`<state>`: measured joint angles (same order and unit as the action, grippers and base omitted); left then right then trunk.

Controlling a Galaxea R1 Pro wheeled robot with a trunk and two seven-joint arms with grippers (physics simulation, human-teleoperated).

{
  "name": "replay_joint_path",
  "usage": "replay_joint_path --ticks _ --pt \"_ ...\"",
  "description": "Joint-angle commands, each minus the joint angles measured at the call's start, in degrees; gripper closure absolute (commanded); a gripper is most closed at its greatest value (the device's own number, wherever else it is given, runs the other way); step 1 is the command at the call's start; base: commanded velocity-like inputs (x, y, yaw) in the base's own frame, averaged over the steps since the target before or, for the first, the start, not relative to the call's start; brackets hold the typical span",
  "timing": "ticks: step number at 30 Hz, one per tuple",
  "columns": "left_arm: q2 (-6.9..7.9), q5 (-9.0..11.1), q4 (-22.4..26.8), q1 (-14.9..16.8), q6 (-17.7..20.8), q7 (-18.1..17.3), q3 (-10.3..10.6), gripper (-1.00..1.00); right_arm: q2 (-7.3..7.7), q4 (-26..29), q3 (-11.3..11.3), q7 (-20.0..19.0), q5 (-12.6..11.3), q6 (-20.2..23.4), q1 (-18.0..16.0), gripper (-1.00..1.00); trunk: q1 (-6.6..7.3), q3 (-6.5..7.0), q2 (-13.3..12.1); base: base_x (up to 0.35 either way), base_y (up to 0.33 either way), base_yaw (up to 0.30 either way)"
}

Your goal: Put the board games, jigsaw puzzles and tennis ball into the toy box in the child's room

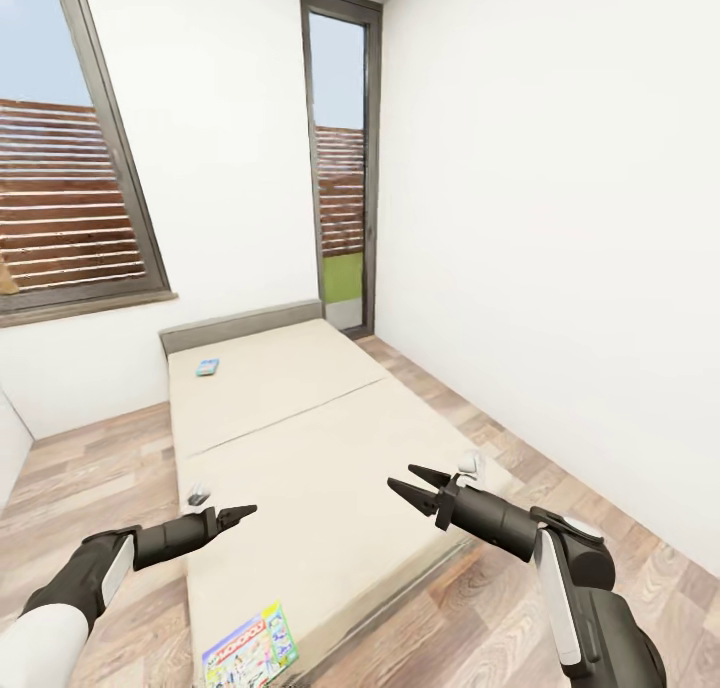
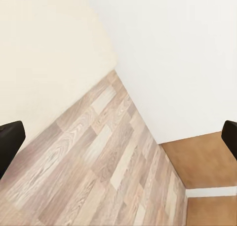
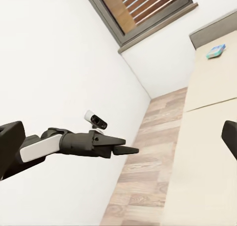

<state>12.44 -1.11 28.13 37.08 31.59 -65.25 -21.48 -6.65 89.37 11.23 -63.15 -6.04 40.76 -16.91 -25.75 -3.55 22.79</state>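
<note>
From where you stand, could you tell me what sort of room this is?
Most likely a bedroom, probably a child's: a low beige bed with a grey headboard, two board games lying on it, and a wood-plank floor.

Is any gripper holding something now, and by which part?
Nothing is held: the left gripper and right gripper hang empty above the bed.

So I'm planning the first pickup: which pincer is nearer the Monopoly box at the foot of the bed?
Left. The left pincer hovers over the mattress just beyond the Monopoly box, on its side of the bed. The right pincer hangs farther off, toward the opposite edge.
</note>
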Motion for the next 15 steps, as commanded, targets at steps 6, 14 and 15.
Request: replay_joint_path --ticks 6,14,15 --pt "-0.04 -0.12 -0.01 0.09 0.58 -0.23 -0.23 -1.00 -0.11 0.01 0.01 -0.06 -0.12 0.37 -0.05 -1.00 -0.04 -0.13 0.13 0.000 -0.142 0.287" --pt "-0.04 -0.12 -0.01 0.05 0.58 -0.23 -0.23 -1.00 -0.12 0.01 -0.06 -0.04 0.08 0.37 -0.05 -1.00 -0.04 -0.13 0.13 0.000 -0.037 0.288" --pt "-0.04 -0.12 -0.01 0.06 0.58 -0.23 -0.23 -1.00 -0.12 0.01 -0.06 -0.04 0.10 0.37 -0.05 -1.00 -0.04 -0.13 0.13 0.000 -0.005 0.289"
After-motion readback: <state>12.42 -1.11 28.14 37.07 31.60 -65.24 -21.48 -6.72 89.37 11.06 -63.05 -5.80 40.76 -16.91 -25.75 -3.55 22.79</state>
